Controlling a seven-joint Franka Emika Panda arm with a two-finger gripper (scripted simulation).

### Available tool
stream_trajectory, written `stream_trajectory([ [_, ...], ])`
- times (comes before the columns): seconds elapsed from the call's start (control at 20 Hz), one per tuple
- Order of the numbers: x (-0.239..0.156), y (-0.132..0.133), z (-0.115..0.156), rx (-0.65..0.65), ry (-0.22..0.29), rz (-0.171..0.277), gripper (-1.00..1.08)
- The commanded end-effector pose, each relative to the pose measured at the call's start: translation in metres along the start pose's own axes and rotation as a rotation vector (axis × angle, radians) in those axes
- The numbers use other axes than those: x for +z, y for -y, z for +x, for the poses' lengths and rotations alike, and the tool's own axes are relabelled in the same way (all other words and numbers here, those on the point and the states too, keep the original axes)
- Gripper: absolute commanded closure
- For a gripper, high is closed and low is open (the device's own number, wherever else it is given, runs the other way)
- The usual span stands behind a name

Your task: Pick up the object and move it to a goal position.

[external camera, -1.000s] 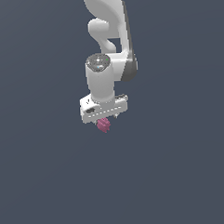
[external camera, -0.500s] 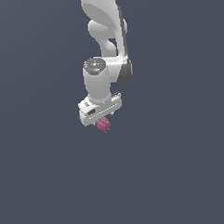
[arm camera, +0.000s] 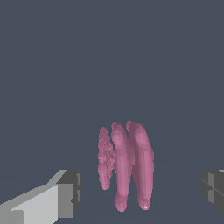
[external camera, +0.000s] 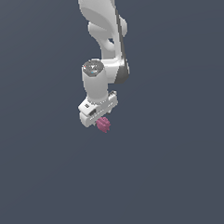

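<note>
The object (external camera: pixel 104 125) is a tiny magenta-pink knobbly piece, right under the white gripper (external camera: pixel 100 119) in the exterior view. In the wrist view the object (arm camera: pixel 127 166) shows as lumpy pink lobes between the two grey fingertips (arm camera: pixel 70 192). There is a clear gap between it and each fingertip, wider on one side. The gripper (arm camera: pixel 140 194) stands open around the object without touching it. In the exterior view the fingers themselves are hidden by the hand and the object.
The white arm (external camera: pixel 105 35) rises from the hand to the top edge of the exterior view. Everything around is a plain dark grey-blue background with no visible edges or other objects.
The upper arm has swung toward the exterior view's left and the hand has shifted slightly left and turned. The pink object stays under the hand, almost in the same spot.
</note>
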State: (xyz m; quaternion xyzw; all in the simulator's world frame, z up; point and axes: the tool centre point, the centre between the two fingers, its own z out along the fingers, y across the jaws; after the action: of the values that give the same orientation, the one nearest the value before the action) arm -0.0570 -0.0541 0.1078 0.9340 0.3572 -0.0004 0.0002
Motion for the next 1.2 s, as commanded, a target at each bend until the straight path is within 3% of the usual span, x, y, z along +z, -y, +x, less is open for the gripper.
stream_trajectory([
  [0.0,0.002,0.001,-0.003,-0.03,-0.001,0.0,-0.92],
  [0.55,0.008,0.001,-0.005,-0.056,-0.001,0.0,-0.92],
  [1.15,0.052,0.002,-0.006,-0.061,-0.001,0.0,-0.92],
])
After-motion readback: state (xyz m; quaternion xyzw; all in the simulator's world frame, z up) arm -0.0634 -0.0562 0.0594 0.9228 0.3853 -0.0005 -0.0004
